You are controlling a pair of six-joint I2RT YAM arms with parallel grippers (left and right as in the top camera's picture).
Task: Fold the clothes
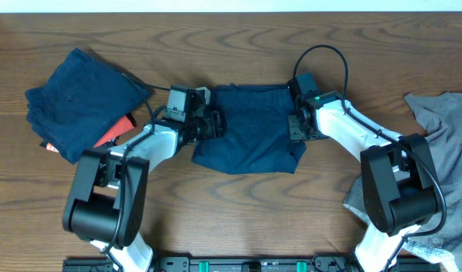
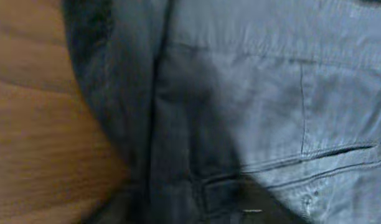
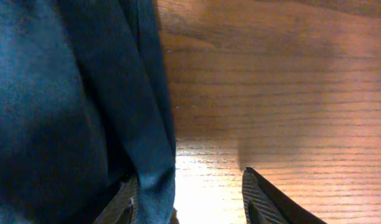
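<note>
left wrist view was blurred: navy shorts (image 2: pixel 253 93) filled it, own fingers dark blurs at the bottom edge, so left gripper (image 1: pixel 214 125) spread was unreadable. overhead hid its tips at the shorts' edge too. right gripper (image 3: pixel 189 180) fingers (image 3: pixel 268 202) were cropped by the bottom edge, one partly behind cloth. grey garment (image 1: pixel 446 121) ran off the table's right edge. red item (image 1: pixel 116 130) near the left edge sat mostly under the folded navy stack (image 1: pixel 84 102), kind unclear.

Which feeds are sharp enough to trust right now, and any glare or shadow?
Overhead: sharp, evenly lit, navy garment clear. Left wrist: too close, its cloth soft and blurred, dark shadow low centre. Right wrist: bright glare on the table beside the cloth edge.
</note>
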